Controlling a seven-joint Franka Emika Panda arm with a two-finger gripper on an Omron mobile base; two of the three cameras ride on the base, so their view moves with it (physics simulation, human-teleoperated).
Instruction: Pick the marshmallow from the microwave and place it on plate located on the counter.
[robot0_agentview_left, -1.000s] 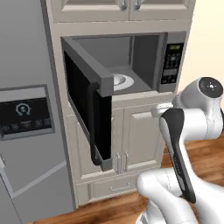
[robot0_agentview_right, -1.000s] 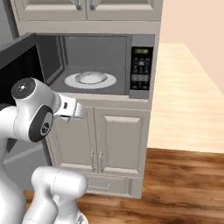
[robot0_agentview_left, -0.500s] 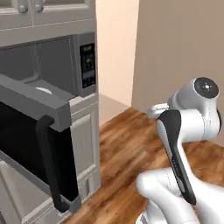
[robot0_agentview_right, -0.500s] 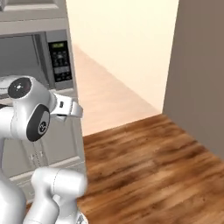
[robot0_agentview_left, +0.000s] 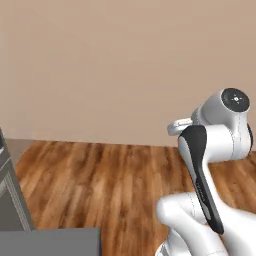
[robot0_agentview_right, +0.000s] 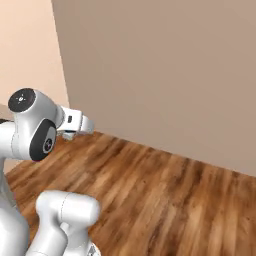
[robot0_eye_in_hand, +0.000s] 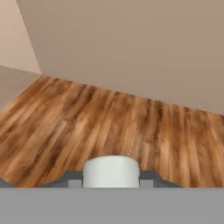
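The base has swung away from the microwave; ahead of the pincer lie wooden floor (robot0_eye_in_hand: 109, 118) and wall (robot0_agentview_right: 165, 65); it grips the marshmallow

White arm (robot0_agentview_left: 215, 150) lower right; wooden floor (robot0_agentview_left: 100, 185); beige wall (robot0_agentview_left: 115, 65) behind.

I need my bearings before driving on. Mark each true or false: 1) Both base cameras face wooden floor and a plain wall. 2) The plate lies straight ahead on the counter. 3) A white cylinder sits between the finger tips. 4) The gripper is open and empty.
1) True: wooden floor runs up to a beige wall.
2) False: ahead lie floor and wall.
3) True: the marshmallow sits there in the hand view.
4) False: the gripper looks shut on the marshmallow.
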